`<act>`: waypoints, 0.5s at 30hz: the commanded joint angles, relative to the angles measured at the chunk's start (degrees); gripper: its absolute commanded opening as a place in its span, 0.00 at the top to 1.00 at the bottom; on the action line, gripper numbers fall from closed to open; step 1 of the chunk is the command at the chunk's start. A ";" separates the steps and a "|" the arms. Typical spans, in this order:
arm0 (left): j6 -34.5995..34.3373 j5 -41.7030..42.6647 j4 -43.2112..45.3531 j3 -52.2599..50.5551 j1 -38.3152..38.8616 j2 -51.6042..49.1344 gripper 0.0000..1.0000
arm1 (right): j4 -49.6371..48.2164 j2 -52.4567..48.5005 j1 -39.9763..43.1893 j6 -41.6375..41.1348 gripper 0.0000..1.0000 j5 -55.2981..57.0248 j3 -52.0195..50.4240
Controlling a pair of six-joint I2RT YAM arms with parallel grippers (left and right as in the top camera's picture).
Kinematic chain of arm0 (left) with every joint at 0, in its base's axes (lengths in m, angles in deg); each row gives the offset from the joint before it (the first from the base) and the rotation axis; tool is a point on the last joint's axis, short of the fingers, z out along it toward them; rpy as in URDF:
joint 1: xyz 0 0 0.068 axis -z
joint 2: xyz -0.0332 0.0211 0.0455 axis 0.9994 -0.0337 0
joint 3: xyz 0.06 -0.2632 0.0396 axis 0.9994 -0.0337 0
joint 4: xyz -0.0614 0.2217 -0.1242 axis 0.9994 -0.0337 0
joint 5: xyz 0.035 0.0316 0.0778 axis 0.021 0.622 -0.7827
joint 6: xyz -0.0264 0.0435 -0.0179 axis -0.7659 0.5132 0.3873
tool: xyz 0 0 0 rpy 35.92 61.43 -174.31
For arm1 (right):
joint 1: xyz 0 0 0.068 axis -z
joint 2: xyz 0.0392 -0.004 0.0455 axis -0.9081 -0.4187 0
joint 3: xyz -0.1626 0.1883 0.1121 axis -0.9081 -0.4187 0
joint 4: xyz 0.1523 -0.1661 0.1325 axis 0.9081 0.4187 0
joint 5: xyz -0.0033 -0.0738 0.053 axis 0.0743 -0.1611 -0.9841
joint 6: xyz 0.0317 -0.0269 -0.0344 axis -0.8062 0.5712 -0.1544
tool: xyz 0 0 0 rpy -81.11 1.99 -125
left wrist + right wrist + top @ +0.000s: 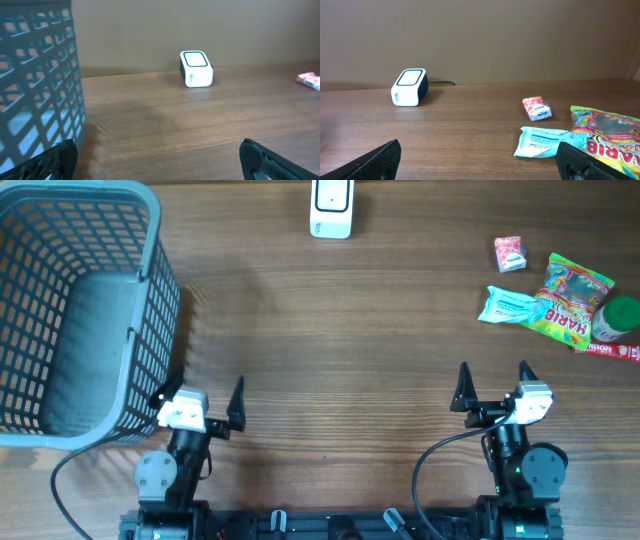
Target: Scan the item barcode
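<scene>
Wooden table (330, 330), left gripper (200, 392) and right gripper (494, 375) both spread wide, holding nothing.

From above: white scanner (331, 208) at top middle, likely for easy reach from both sides; snacks (570, 300) heaped at upper right, nearest the right gripper; grey basket (160, 290) at left, beside the left gripper, probably for scanned things. From the left wrist: scanner far ahead, basket big at left, one pink packet (309, 80) peeking in at the right edge. From the right wrist: scanner at left, snacks at lower right, gummy bag (605, 132) cut off; no barcode clear enough to read.
</scene>
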 commanded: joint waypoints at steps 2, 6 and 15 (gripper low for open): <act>0.39 -3.15 -0.26 -0.59 -0.22 0.59 0.00 | -0.20 0.00 -0.28 0.28 0.00 0.96 -0.09; -1.49 -5.11 -0.52 -0.61 -0.24 0.59 0.00 | -0.20 0.00 -0.28 0.26 0.01 0.96 -0.09; -1.27 -5.68 -0.46 -0.61 -0.85 0.59 0.00 | -0.20 0.00 -0.28 0.26 0.00 0.96 -0.09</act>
